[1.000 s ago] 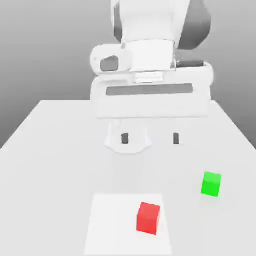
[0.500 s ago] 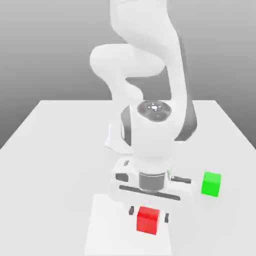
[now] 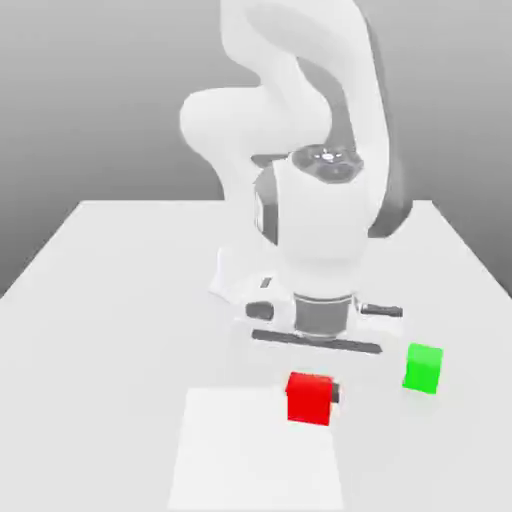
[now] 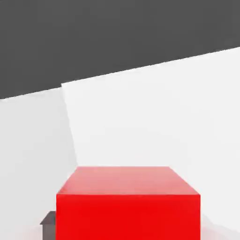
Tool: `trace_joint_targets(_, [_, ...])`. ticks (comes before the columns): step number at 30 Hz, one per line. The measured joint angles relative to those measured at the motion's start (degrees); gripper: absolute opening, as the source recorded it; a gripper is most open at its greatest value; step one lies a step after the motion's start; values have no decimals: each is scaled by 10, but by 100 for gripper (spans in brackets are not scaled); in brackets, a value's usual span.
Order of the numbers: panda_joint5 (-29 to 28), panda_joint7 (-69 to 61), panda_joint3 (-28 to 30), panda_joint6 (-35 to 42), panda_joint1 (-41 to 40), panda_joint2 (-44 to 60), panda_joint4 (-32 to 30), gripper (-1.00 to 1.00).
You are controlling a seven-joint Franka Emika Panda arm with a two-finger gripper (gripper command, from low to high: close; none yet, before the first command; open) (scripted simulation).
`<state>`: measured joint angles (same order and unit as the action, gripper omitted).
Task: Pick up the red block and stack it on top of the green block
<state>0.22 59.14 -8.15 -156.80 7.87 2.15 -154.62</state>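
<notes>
The red block (image 3: pixel 310 398) sits between my gripper's (image 3: pixel 311 398) fingers, with one dark fingertip (image 3: pixel 335 393) showing at its side on the exterior view's right. My gripper is shut on it and holds it a little above the table. The hand view has the same red block (image 4: pixel 128 204) close up, with a dark fingertip (image 4: pixel 48 219) beside it. The green block (image 3: pixel 423 368) rests on the table to the exterior view's right of the red one, apart from it and farther back.
A brighter white square patch (image 3: pixel 255 450) lies on the white table (image 3: pixel 110 300) beneath and in front of the held block, and appears in the hand view as the patch (image 4: pixel 154 117). The arm's base (image 3: pixel 235 285) stands behind the blocks.
The arm came down over the red block and the fingers closed on it. Since half a second ago the hand has risen with the block and shifted slightly toward the green block.
</notes>
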Motion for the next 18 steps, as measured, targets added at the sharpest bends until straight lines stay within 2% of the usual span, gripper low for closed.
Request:
trace_joint_targets(13, [50, -351, -73, 37, 185, -103, -65, -100])
trace_joint_targets(15, [45, -374, -81, 22, 198, -93, -69, -100])
trace_joint_targets(18, [8, -356, -81, -31, 195, -38, -69, -100])
